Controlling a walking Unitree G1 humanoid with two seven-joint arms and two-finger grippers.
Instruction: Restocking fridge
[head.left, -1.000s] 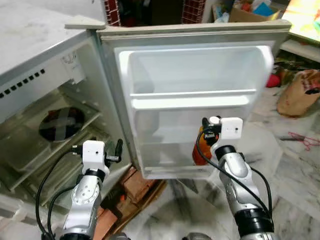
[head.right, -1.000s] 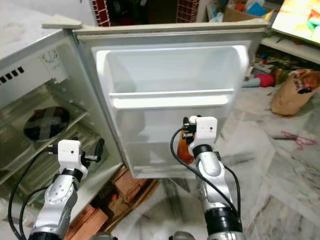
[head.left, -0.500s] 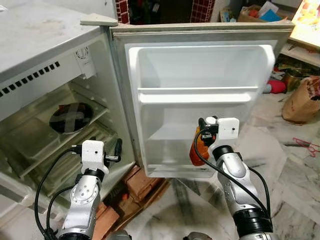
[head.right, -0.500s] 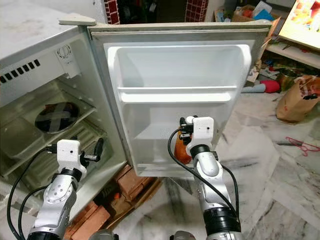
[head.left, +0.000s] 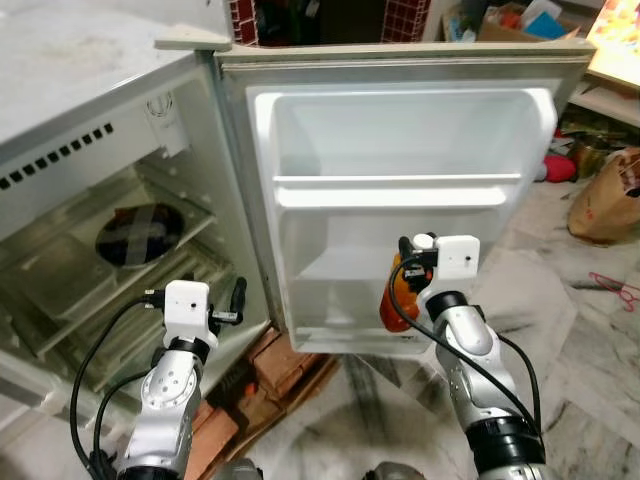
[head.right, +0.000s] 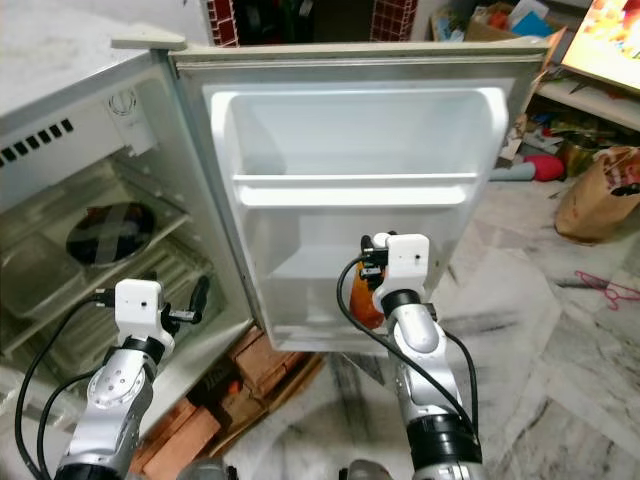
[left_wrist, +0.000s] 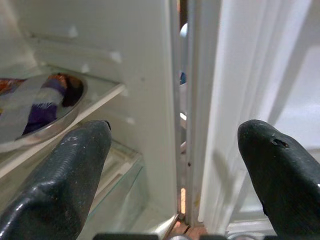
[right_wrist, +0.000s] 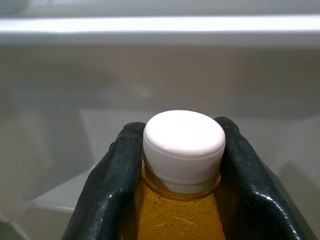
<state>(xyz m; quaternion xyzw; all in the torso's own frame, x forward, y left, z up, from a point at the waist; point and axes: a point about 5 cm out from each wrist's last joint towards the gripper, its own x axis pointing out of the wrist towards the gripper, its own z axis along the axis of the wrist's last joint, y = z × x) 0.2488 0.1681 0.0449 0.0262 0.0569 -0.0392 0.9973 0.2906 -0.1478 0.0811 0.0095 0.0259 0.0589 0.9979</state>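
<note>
An orange bottle (head.left: 397, 303) with a white cap (right_wrist: 183, 142) stands upright at the lower shelf of the open fridge door (head.left: 400, 140). My right gripper (head.left: 408, 262) is shut on the bottle's neck just under the cap, its black fingers (right_wrist: 110, 190) pressing both sides. My left gripper (head.left: 238, 297) is open and holds nothing, hanging low in front of the fridge body near the door hinge. In the left wrist view its fingers (left_wrist: 70, 175) frame the hinge gap and a glass shelf.
The fridge body (head.left: 60, 200) stands open on the left with a dark plate of food (head.left: 138, 232) on a glass shelf. Red bricks (head.left: 285, 365) lie under the door. A brown bag (head.left: 608, 195) and clutter sit on the marble floor at the right.
The whole picture has shifted slightly, so the camera moved. The right gripper and the orange bottle stay at the lower door shelf; the left arm has not moved.
</note>
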